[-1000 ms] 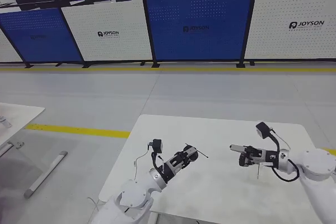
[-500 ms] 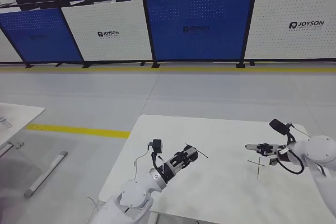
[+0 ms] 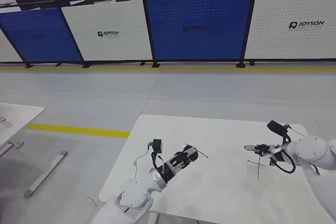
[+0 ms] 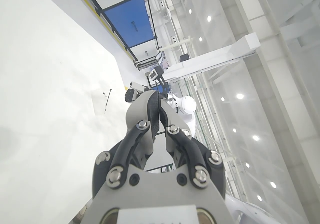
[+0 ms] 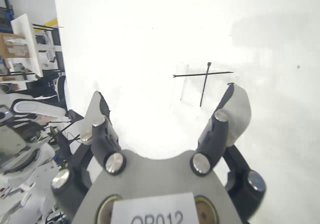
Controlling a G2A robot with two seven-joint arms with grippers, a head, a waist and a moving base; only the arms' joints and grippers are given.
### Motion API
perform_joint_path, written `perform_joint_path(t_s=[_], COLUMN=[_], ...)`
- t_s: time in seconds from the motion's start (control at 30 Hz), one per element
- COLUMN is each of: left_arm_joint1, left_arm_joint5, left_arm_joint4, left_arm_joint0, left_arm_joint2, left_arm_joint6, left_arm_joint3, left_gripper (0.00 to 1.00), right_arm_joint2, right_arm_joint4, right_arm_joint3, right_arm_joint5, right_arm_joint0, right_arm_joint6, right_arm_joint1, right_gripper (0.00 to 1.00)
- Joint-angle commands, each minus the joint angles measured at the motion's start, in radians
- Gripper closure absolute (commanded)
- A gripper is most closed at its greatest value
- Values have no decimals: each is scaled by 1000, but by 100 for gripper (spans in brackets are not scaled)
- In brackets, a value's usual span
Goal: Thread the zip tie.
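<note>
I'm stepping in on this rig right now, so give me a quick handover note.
Left gripper: shut on a zip tie, held over the table.
Right gripper: open and empty, close to two crossed zip ties lying on the table.
Done: one tie in hand.
Left: nothing is threaded yet; the tie's tail must go through its head.

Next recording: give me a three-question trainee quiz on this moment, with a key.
1. True or false: the right tool is open.
2. How many crossed zip ties lie on the table? A one; B two; C four.
3. What does the shut left tool grip?
Key: 1 true; 2 B; 3 a third zip tie.
</note>
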Motion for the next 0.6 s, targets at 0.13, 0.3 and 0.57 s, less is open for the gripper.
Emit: perform_joint_path(t_s=[0.13, 0.3, 0.57], left_arm_joint1=[0, 0, 0], left_arm_joint5=[0, 0, 0], left_arm_joint4=[0, 0, 0], left_arm_joint0=[0, 0, 0], left_arm_joint2=[0, 0, 0], left_arm_joint6=[0, 0, 0], left_arm_joint3=[0, 0, 0], left_gripper=[100, 100, 100], right_arm_joint2=[-32, -32, -44], right_arm_joint4=[-10, -10, -59], right_arm_joint3=[92, 92, 38], right_arm_joint5=[-1, -1, -141], right_arm_joint0=[49, 49, 28], right_arm_joint6=[31, 31, 43], right_arm_joint1=[-16, -16, -7], right_gripper=[0, 0, 0])
